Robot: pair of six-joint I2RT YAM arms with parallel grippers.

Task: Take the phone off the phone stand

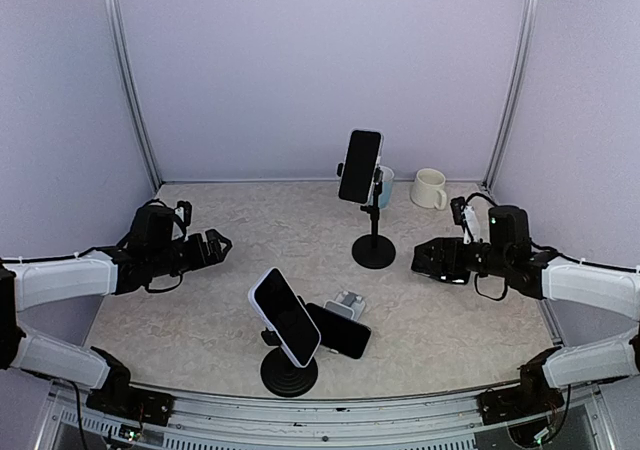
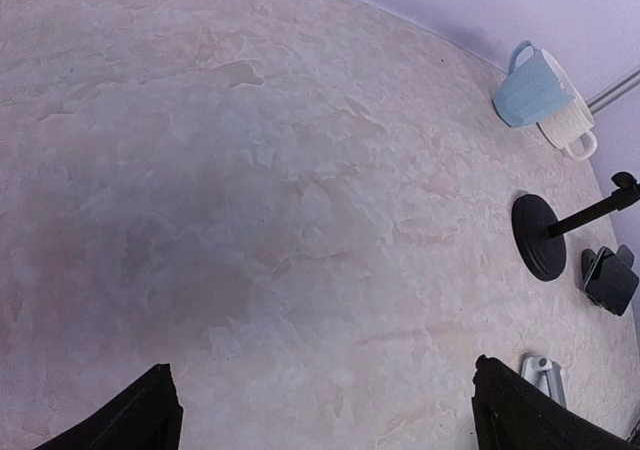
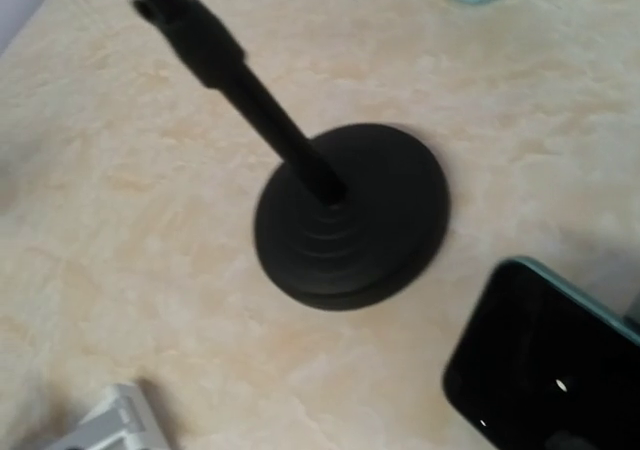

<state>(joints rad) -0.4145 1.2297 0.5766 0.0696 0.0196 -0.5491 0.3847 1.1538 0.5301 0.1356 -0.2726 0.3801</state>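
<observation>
A black phone is clamped upright on a tall black stand at the back centre. A second phone sits tilted on a short black stand at the front. A third phone lies beside a small silver holder. My left gripper is open and empty, far left of the stands; its fingers frame bare table. My right gripper hovers just right of the tall stand's base. A teal-edged phone shows close under it. It is not held.
A light blue cup and a cream mug stand at the back right, behind the tall stand; both show in the left wrist view, the cup before the mug. Walls close the table on three sides.
</observation>
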